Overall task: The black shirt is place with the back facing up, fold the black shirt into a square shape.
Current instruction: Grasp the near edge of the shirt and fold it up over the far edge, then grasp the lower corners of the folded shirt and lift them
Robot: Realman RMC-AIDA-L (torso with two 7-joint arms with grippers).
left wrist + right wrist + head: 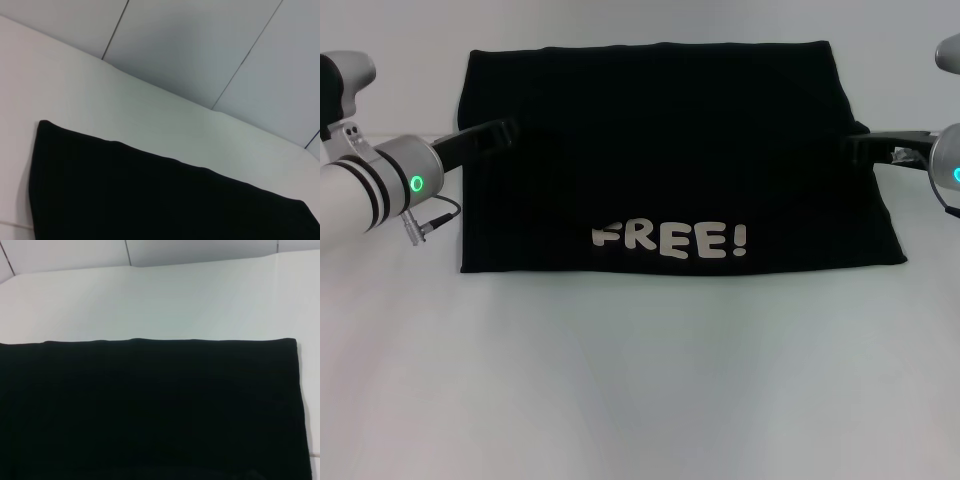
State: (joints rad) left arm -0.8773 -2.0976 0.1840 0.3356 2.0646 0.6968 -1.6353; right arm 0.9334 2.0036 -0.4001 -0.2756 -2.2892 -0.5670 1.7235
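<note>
The black shirt [660, 140] lies flat on the white table as a wide folded rectangle, with pale letters "FREE!" [670, 240] near its front edge. My left gripper [508, 129] reaches in over the shirt's left edge at mid height. From the other side, my right gripper [852, 146] sits at the right edge, where the cloth bulges slightly. Both dark tips blend into the black cloth. The left wrist view shows a corner and the far edge of the shirt [150, 200]. Flat black shirt [150, 410] and its far hem appear in the right wrist view.
The white table [640, 380] spreads wide in front of the shirt and in a narrow strip behind it. A pale panelled wall [200, 45] rises behind the table. A thin cable [438, 215] hangs by my left wrist.
</note>
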